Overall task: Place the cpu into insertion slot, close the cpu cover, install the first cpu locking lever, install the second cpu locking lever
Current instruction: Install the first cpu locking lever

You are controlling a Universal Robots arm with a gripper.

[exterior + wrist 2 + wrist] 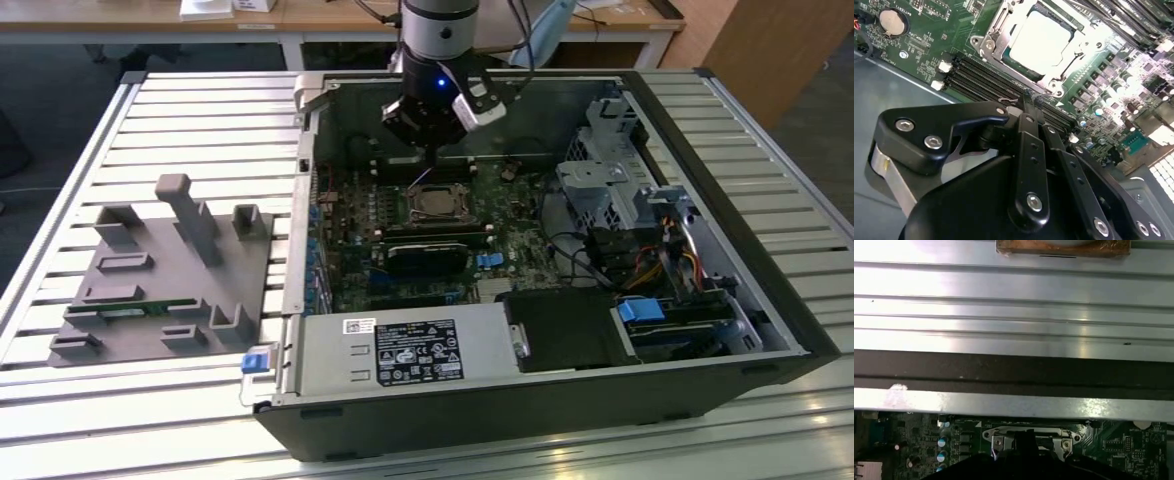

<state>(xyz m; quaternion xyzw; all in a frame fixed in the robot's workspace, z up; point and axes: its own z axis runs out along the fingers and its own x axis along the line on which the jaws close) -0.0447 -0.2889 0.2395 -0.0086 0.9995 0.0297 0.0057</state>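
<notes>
Your gripper (1026, 100) hovers just off the cpu cover (1051, 75), fingers (1029, 112) pinched together on nothing; cpu (1040, 42) sits seated.

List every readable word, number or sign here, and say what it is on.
White label on the power supply: print too small to read.
Black label beside it: too small to read.
Motherboard lettering: illegible.
Nothing can be quoted.

No legible text; print on the power supply's label (414, 352) too small to read.
</notes>
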